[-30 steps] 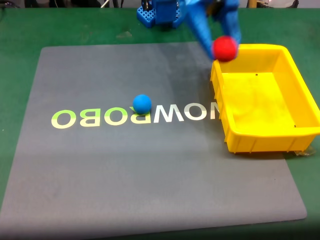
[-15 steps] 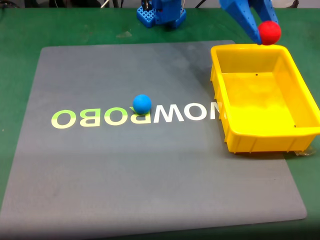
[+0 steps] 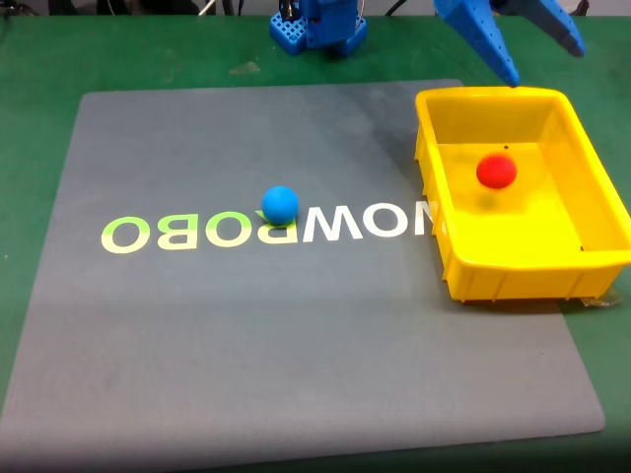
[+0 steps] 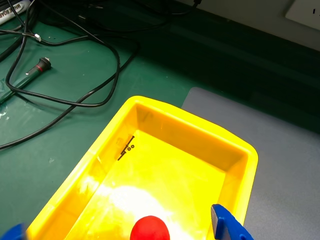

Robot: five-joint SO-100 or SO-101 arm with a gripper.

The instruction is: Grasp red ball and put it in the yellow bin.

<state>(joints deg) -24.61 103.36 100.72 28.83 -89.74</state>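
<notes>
Red ball [image 3: 496,170]: small matte sphere, inside the yellow bin [image 3: 595,177], toward the bin's far half in the fixed view, clear of the walls. In the wrist view the red ball [image 4: 149,229] sits at the lower edge of the frame over the bin's glossy floor; whether it rests on the floor or is just above it cannot be told.

Yellow bin: large rectangular tub with sloped walls and a rolled rim, standing on the right edge of the grey mat [image 3: 246,325], partly over the green desk [image 3: 39,59]. In the wrist view the yellow bin [image 4: 200,125] shows a small dark mark on its floor near one far corner.

Hand [image 3: 542,61]: blue, two fingers spread wide apart and holding nothing, hanging above the bin's far rim at the top of the fixed view. Two blue fingertips enter the wrist view from the bottom edge, one on each side of the ball and well apart from it.

Blue ball [image 3: 280,204]: same size as the red one, lying on the mat among the pale mirrored lettering [image 3: 266,229], well apart from the bin.

Arm base [image 3: 317,25]: blue, at the far edge of the desk beyond the mat.

Black cables [image 4: 65,75]: looped on the green desk beyond the bin in the wrist view.
</notes>
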